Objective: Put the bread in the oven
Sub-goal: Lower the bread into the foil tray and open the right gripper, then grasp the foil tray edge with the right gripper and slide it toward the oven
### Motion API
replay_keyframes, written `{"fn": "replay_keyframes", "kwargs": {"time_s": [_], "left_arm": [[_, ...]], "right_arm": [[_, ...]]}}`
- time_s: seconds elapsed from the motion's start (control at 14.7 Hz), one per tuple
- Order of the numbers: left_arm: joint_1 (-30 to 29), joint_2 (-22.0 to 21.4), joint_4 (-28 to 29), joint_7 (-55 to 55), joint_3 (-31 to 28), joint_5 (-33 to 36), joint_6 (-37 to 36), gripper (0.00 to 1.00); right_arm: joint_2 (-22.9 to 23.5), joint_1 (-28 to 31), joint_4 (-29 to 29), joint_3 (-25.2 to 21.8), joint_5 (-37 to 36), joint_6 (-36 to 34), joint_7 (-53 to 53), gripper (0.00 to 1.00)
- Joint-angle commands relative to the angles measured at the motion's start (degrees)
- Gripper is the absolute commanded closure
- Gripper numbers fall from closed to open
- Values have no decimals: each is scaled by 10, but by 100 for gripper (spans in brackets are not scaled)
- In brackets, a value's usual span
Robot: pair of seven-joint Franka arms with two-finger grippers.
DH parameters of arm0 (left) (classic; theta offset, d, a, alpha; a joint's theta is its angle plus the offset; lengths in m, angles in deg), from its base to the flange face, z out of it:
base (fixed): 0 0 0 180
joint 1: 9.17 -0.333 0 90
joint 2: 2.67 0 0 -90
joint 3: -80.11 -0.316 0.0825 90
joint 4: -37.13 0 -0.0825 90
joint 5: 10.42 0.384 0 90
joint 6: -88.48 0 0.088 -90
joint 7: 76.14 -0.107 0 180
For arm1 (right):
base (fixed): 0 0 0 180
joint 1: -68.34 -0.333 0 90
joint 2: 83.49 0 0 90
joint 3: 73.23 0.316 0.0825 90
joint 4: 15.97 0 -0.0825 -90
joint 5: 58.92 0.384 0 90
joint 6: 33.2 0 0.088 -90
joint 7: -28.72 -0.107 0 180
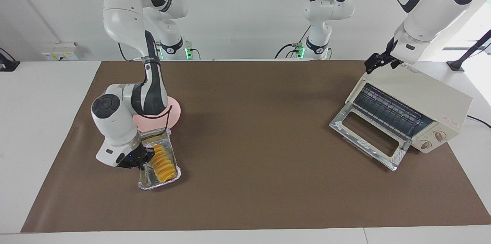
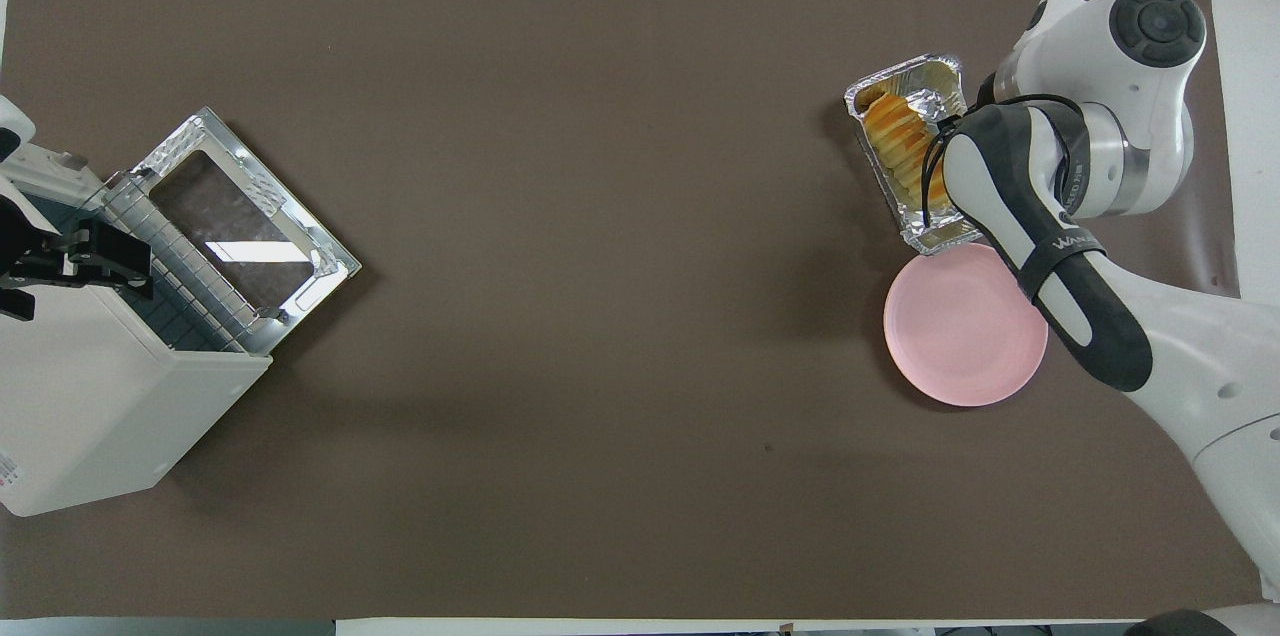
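- In the foil tray (image 1: 159, 161), at the right arm's end of the table, lay the bread (image 1: 162, 162); its long axis ran along the tray's length, roughly from nearer the robots to farther from them.
- The right gripper (image 1: 142, 158) was low at the bread's side, toward the tray's nearer end; whether its fingers were spread or already closed could not be told, since the hand hid them in both views.
- The right arm was by far the nearer to the bread. The left gripper (image 1: 378, 61) waited above the oven (image 1: 414, 111), holding nothing visible, its fingers open.
- The oven stood well apart, at the left arm's end, its door (image 1: 369, 136) dropped open and its rack (image 1: 391, 110) exposed.
- Judgement: the next move depended on a grip on the tray's edge.
- Count: one bread, one tray, one pink plate (image 1: 168, 115) touching the tray's nearer end, one oven, two knobs (image 1: 432, 139).
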Motion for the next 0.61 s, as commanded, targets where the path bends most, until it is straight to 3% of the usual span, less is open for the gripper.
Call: {"fn": "replay_keyframes", "kwargs": {"time_s": [0.0,0.2,0.34,0.54], "left_arm": [[-7,-10,2,-2,3,-9,-6,0],[-7,-10,2,-2,3,-9,-6,0],[-7,-10,2,-2,3,-9,-6,0],[-7,-10,2,-2,3,-9,-6,0]], "right_arm": [[-10,-1,70,6,34,-110,3,100],[-22,-36,122,7,57,-192,-14,100],[-30,-68,139,7,64,-221,-80,100],[-33,-151,140,6,96,-214,-183,100]]}}
